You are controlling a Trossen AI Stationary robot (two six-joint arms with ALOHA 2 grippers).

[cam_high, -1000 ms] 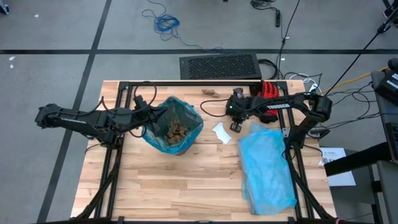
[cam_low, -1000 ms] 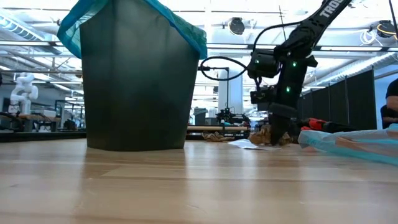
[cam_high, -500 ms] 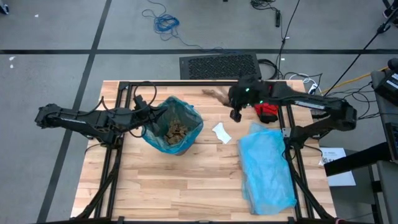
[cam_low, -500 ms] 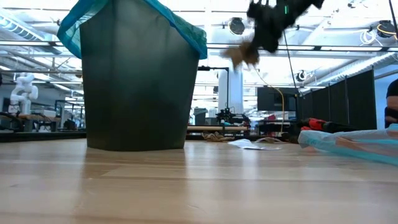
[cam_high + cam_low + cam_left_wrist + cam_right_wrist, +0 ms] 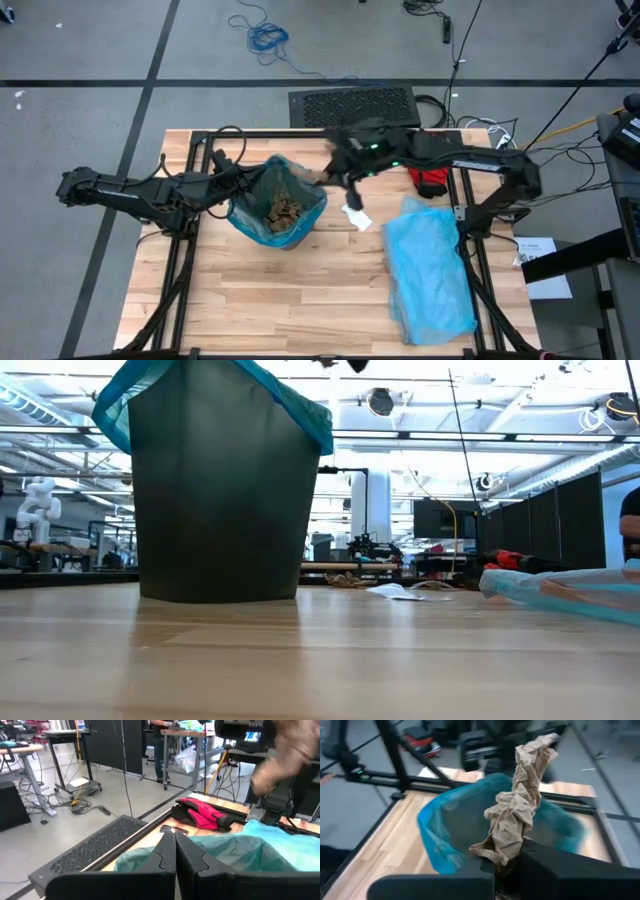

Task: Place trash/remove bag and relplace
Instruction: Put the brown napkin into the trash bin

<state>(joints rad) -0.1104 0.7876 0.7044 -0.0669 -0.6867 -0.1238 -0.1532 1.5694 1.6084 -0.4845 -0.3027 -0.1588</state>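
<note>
You are looking down on a pale wooden table with a dark metal frame and an arm at each side. The largest loose thing on it is a paler sky-blue plastic bag, lying flat on the right half, well apart from the bin.

Left of centre stands the dark bin, lined with the bag, a thin teal-green plastic whose rim folds over the bin's top edge. Inside it you can see a heap of trash, small brown paper scraps.

Your right arm reaches across the back of the table toward the bin. Its right gripper is in the air just beside the bin's far right rim, blurred in the overhead view. Its fingers are closed on a long crumpled brown paper scrap, which stands up from between them with the bag's open mouth behind it.

Your left arm stretches in from the left edge. The left gripper sits at the bin's left rim with its fingers pressed together; you cannot tell whether they pinch the bag's edge.

A red glove lies at the back right of the table. A white scrap lies on the wood between the bin and the sky-blue bag.
</note>
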